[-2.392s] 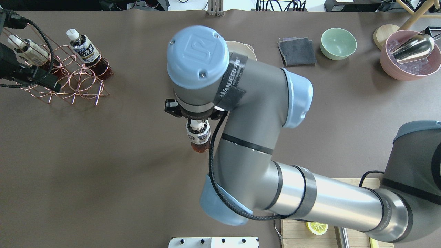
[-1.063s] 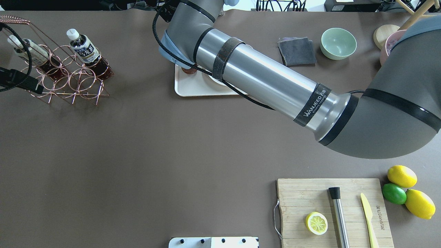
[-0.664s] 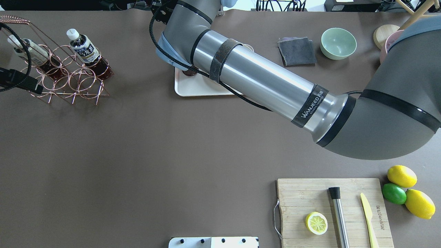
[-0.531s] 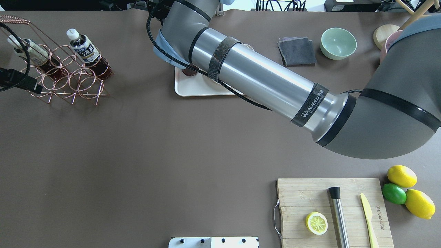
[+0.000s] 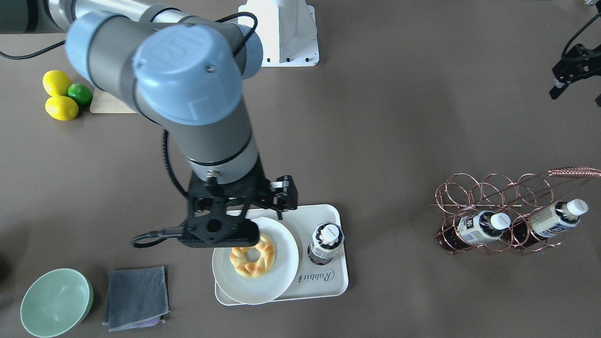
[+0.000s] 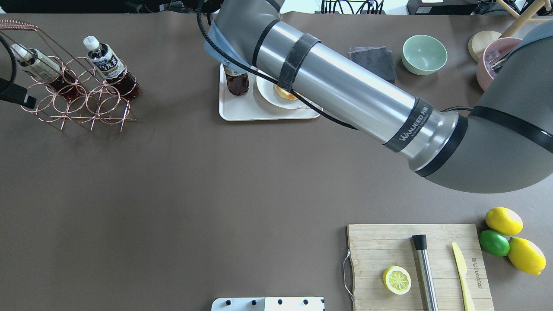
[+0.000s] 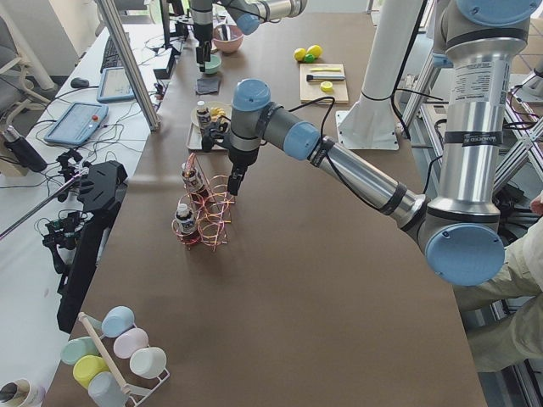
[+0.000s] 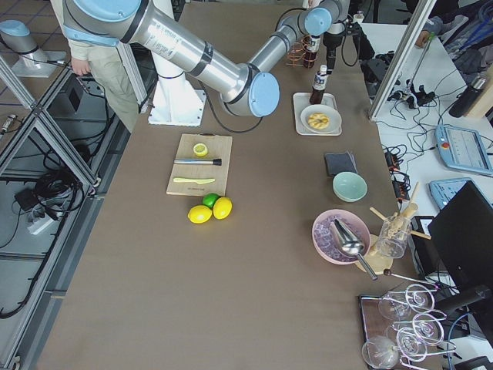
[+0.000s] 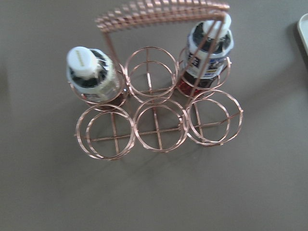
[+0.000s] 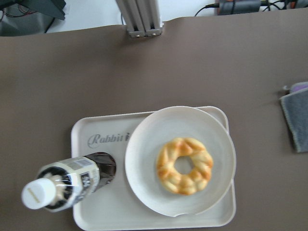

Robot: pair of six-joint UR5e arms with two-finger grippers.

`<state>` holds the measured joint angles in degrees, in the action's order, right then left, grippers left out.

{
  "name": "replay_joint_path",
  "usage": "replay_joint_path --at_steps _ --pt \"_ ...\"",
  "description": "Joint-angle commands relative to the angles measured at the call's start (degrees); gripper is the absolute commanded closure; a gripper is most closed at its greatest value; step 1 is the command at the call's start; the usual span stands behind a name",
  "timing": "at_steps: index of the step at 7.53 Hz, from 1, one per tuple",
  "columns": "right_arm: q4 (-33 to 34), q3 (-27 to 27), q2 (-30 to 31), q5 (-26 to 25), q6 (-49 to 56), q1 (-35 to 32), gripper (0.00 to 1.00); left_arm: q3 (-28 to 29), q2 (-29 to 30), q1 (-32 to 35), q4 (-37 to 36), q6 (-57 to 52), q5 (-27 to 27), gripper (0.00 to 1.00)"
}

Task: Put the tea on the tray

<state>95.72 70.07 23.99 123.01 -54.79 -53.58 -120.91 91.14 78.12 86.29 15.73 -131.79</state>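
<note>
In the overhead view the right arm [image 6: 345, 86] swings toward the right, uncovering the tea [image 6: 236, 82], now standing free at the left end of the tray [image 6: 242, 113].

A long desk [image 8: 254, 293] under a dull brown cover runs down the room, evenly lit, with only soft shadows on it. Beside it the floor [image 8: 23, 254] is brownish tile, crossed by aluminium frame rails [image 8: 48, 114] and loose black cables [image 8: 46, 181]. On the other side stands a white bench [image 7: 89, 64] with a tablet [image 7: 76, 123] lying on it, an aluminium post [image 7: 127, 64] rising at its edge.
</note>
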Motion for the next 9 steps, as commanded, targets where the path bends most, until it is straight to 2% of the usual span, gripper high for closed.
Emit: replay_joint_path --at_steps 1,2,3,6,7,9 --pt "8.6 24.5 23.62 3.29 18.41 -7.48 0.01 3.64 -1.14 17.01 -15.04 -31.87 -0.31 0.04" --pt "8.69 29.99 32.7 3.64 27.19 -11.16 0.01 5.66 -1.4 21.07 -16.05 -38.08 -0.31 0.04" --pt "8.69 32.56 39.14 4.6 35.55 -16.33 0.01 6.12 -3.93 24.41 -15.89 -41.01 -0.31 0.04" --pt "7.99 33.21 56.1 6.52 62.98 -30.23 0.0 5.76 -6.41 27.53 -15.8 -42.36 -0.23 0.03" --pt "8.77 33.2 58.78 9.93 67.58 -36.19 0.0 6.64 -6.93 27.35 -15.54 -42.27 -0.22 0.03" --pt "8.34 33.56 64.85 10.06 74.09 -41.67 0.0 8.75 -7.03 26.3 -13.01 -41.49 -0.31 0.03"
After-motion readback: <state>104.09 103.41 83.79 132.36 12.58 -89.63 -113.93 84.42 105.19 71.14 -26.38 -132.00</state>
